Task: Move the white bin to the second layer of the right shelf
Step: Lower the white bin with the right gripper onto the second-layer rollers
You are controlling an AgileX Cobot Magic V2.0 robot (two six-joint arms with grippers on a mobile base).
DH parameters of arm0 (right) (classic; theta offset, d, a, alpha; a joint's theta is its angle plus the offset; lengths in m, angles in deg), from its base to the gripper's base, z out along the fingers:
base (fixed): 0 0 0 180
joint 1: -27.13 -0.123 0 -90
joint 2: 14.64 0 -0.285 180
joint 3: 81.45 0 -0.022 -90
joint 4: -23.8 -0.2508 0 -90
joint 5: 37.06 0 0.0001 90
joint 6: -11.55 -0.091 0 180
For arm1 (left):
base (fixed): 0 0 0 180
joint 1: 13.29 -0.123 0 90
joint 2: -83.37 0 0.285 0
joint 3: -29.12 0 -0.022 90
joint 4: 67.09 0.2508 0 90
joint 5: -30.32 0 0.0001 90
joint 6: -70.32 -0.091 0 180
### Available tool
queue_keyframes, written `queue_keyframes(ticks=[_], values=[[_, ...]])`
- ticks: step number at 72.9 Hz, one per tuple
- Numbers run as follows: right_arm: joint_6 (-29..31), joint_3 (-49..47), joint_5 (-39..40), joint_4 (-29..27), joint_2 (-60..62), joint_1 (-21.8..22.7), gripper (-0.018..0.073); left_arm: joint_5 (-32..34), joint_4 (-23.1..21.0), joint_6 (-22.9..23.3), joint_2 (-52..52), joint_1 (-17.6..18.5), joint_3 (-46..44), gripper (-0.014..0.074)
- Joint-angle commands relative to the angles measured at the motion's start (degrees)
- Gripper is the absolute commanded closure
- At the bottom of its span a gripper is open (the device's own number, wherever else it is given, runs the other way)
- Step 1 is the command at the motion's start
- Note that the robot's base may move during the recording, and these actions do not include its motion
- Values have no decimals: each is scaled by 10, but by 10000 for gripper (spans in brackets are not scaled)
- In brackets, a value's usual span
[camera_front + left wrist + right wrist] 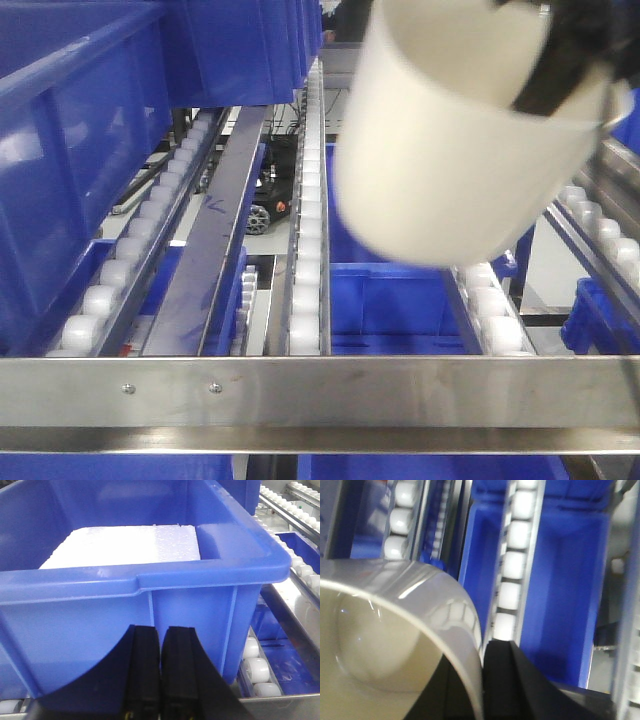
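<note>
The white bin [455,140] hangs tilted in the air above the roller lanes of the shelf level [305,250], at the upper right of the front view. My right gripper [560,60] is shut on its rim, one finger inside and one outside the wall. In the right wrist view the bin's glossy wall [445,620] fills the lower left, with my right gripper [482,680] clamped over it. My left gripper [160,675] is shut and empty, just in front of a blue crate [125,605].
Blue crates [90,150] stand on the left lanes, and more blue crates [390,300] sit on the level below. The blue crate at my left gripper holds a white slab [125,547]. A flat steel front lip [320,395] runs across the shelf's near edge.
</note>
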Motion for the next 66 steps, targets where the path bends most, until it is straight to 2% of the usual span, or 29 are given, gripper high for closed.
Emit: queue_keyframes(ticks=[1, 23, 66], values=[[1, -27, 28, 3, -7, -6, 504, 50, 0, 3, -8, 3, 21, 512], [1, -27, 34, 35, -69, -8, 504, 50, 0, 3, -8, 3, 21, 512], [1, -27, 61, 42, -125, -8, 504, 50, 0, 3, -8, 3, 21, 512]])
